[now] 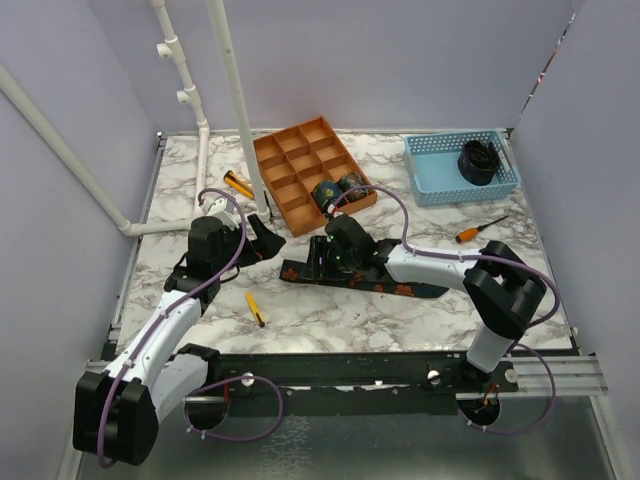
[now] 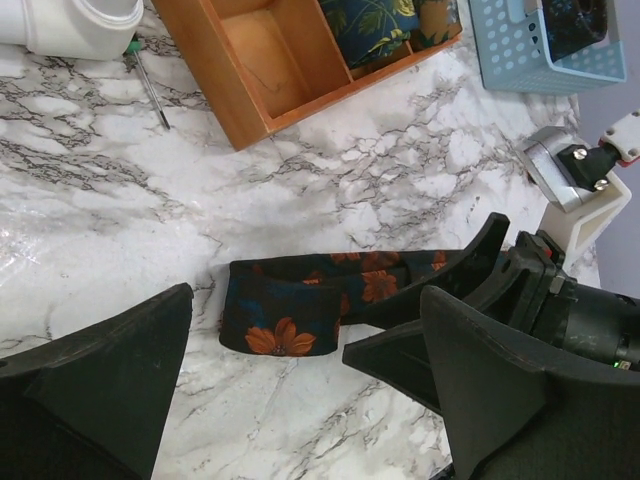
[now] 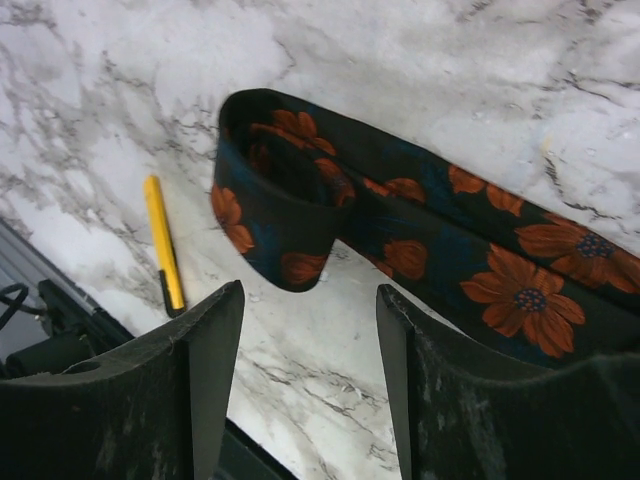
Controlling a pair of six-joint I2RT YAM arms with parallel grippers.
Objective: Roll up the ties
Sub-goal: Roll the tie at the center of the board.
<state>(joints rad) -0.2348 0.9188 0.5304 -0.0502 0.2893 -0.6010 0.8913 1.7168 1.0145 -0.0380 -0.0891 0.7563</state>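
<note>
A dark tie with orange flowers [image 1: 410, 288] lies flat across the middle of the table. Its left end is folded back into a loose loop [image 3: 275, 215], seen also in the left wrist view [image 2: 285, 315]. My right gripper [image 1: 325, 262] hovers just above that folded end, open [image 3: 310, 340], with only bare marble between its fingers. My left gripper [image 1: 268, 240] sits to the left of the tie, wide open [image 2: 300, 400] and holding nothing. Two rolled ties [image 1: 337, 189] rest in a wooden tray. A dark coil [image 1: 478, 160] lies in the blue basket.
The orange wooden divider tray [image 1: 290, 165] stands at the back centre and the blue basket [image 1: 430, 170] at the back right. A yellow pen [image 1: 255, 308] lies near the front, an orange tool [image 1: 238, 185] by the white pipes [image 1: 225, 90], and a screwdriver [image 1: 480, 230] on the right.
</note>
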